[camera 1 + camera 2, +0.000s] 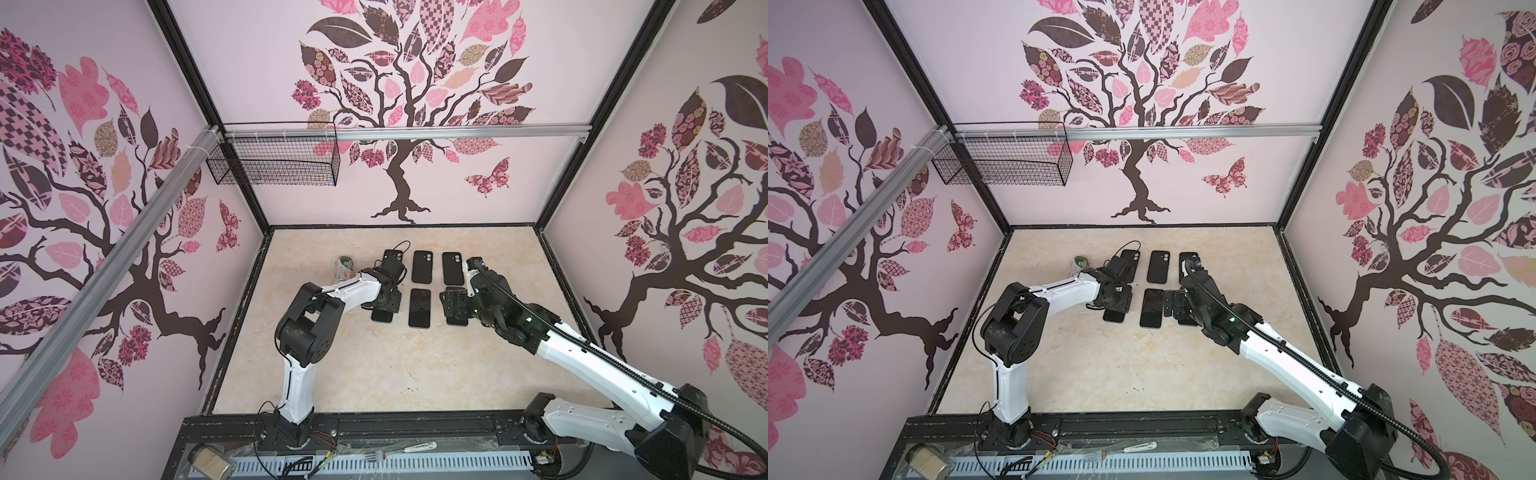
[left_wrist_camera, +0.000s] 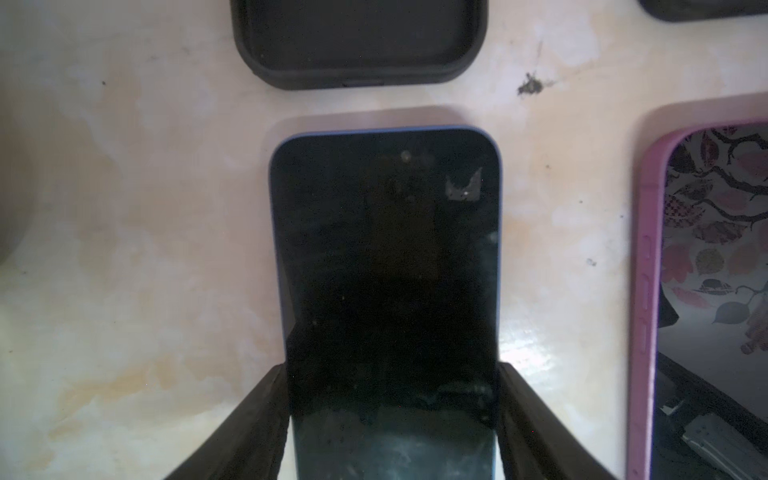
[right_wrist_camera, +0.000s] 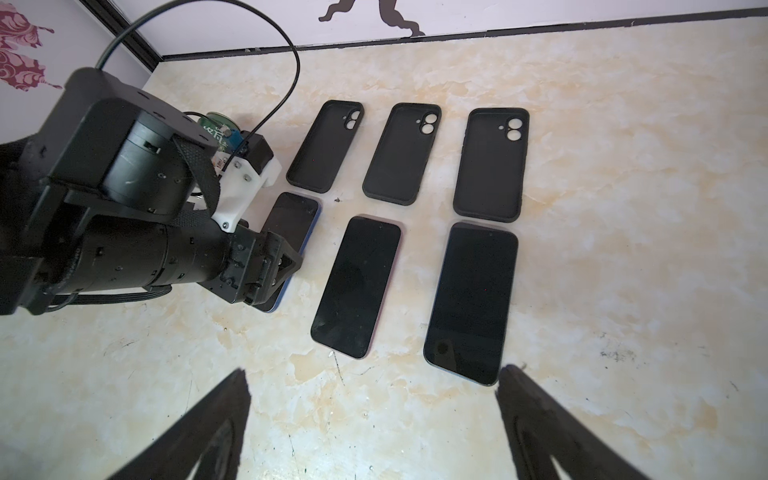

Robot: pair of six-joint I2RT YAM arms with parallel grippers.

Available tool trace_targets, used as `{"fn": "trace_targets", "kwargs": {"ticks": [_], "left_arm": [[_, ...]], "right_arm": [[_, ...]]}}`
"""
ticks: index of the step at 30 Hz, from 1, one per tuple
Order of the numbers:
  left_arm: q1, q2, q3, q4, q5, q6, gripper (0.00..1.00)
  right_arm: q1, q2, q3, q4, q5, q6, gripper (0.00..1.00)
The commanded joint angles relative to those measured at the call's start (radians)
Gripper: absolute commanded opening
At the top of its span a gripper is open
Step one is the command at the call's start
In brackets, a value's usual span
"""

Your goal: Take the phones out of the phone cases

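Observation:
A blue-edged phone point(image 2: 386, 249) lies screen up, outside any case, with my left gripper point(image 2: 392, 374) shut on its two long sides. In both top views that gripper point(image 1: 388, 301) covers most of the phone point(image 1: 382, 316). An empty black phone case point(image 2: 357, 37) lies just beyond the phone's far end, apart from it. My right gripper point(image 3: 372, 399) is open and holds nothing. It hangs over bare table, near the closest end of the rightmost phone point(image 3: 471, 299), and hides most of that phone in a top view point(image 1: 451, 303).
Two more empty black cases point(image 3: 403, 153) point(image 3: 490, 162) lie in the back row, and a pink-edged phone point(image 3: 357, 286) lies in the middle of the front row. A can point(image 1: 344, 268) stands left of the cases. A wire basket point(image 1: 274, 162) hangs on the back rail.

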Motion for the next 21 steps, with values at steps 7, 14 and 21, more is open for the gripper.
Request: {"fn": "trace_targets", "kwargs": {"ticks": [7,14,21], "left_arm": [[0.014,0.035,0.004,-0.011,-0.007,-0.025,0.75],[0.014,-0.026,0.029,-0.007,0.024,0.003,0.97],[0.014,-0.284,-0.121,0.146,0.03,0.044,0.98]], "right_arm": [[-0.001,0.017,0.012,-0.008,-0.005,0.011,0.96],[-0.002,0.013,0.023,0.0,0.004,0.013,0.96],[0.0,-0.061,-0.017,0.063,0.144,0.02,0.99]]}}
